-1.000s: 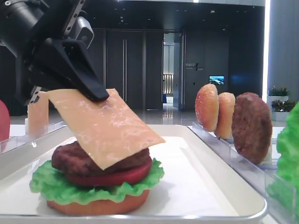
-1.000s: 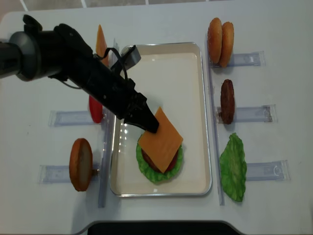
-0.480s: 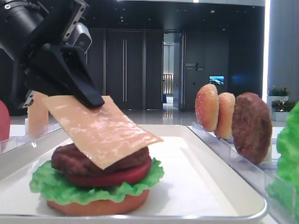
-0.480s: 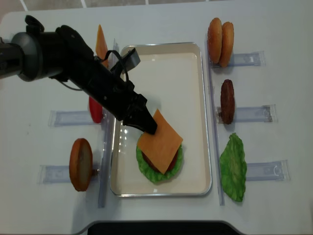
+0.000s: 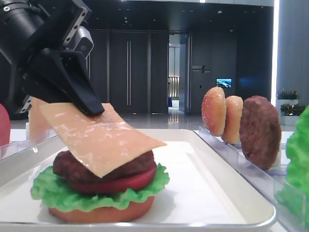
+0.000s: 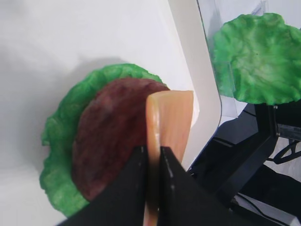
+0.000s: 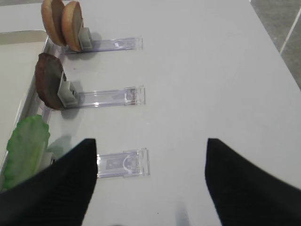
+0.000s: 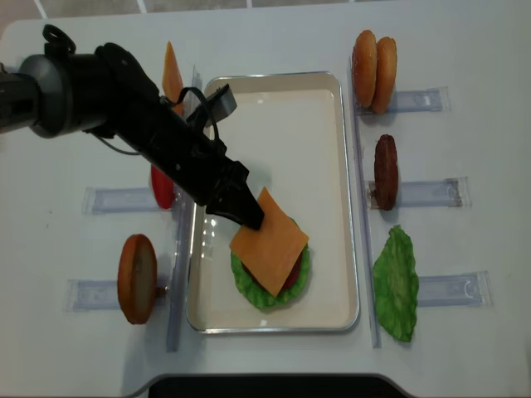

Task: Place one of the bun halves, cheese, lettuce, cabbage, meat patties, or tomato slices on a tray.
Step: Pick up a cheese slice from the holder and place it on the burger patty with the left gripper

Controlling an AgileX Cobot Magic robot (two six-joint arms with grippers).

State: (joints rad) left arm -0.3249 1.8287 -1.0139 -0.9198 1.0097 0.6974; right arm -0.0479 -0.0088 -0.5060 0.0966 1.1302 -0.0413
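One white tray [image 8: 332,166] is sitting at the centre of the overhead view, carrying a partly built burger in its lower half: a bun half [image 5: 101,213] at the bottom, frilly lettuce [image 5: 53,192] spreading past it, a red tomato slice [image 5: 123,183], then a dark meat patty [image 5: 72,166].

One cheese slice [image 8: 268,241] is hanging tilted over that stack, its upper corner pinched in the left gripper [image 8: 251,219], whose black fingers are closing tight on it; its lower edge is resting on the patty in the low side view. In the left wrist view the slice [image 6: 169,127] is showing edge-on between the two fingers [image 6: 134,188], above the patty [image 6: 113,136] and lettuce [image 6: 59,136].

One right gripper [image 7: 148,183] is sitting at the bottom of its own wrist view, its two dark fingers standing wide apart with nothing between them, above the white table [image 7: 211,70].

Stock remaining in clear holder strips [image 8: 431,192] outside the tray:
- Right side of the overhead view: two bun halves [image 8: 373,70] at the upper right, one spare patty [image 8: 385,172] on edge at mid-right, one spare lettuce leaf [image 8: 395,284] at the lower right.
- Left side: one orange cheese slice [image 8: 171,75] upright at the upper left, one spare tomato slice [image 8: 162,186] at mid-left, partly hidden behind the arm, one lone bun half [image 8: 137,278] at the lower left.
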